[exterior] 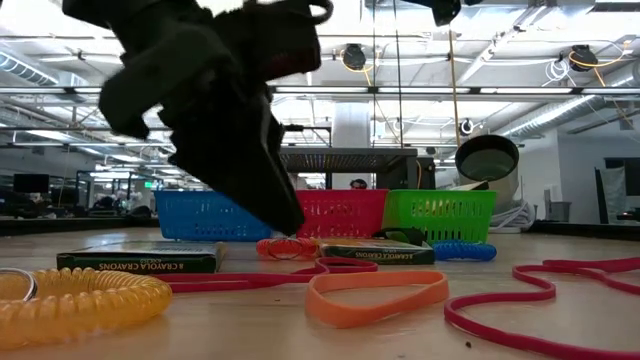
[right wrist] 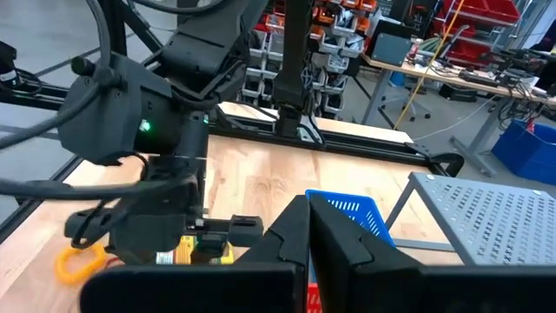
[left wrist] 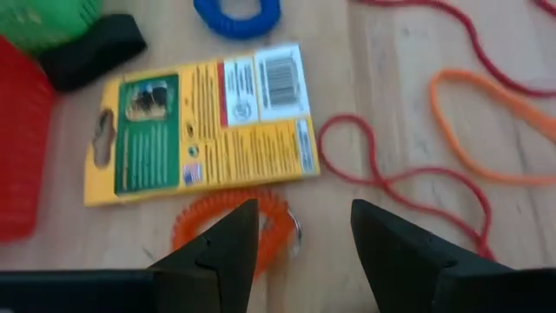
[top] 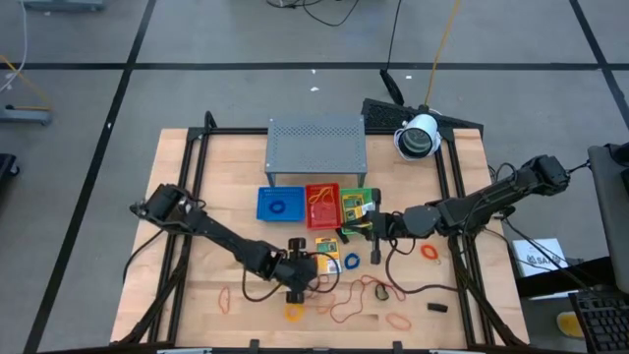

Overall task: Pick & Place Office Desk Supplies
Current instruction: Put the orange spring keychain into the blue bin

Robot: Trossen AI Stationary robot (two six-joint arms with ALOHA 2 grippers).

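Observation:
My left gripper is open and hangs low over an orange coil ring, which lies on the table by a yellow-and-green packet. The high view shows that gripper near the table's middle. My right gripper is shut, with nothing visible between its fingers, and sits at the green tray's near side. A second packet lies in the green tray. A blue ring, orange rubber bands, a yellow coil and a black piece lie loose on the table.
Blue, red and green trays stand in a row at mid-table, with the grey perforated shelf behind them. A long red cord winds over the near part. A white round lamp-like object sits at the far right.

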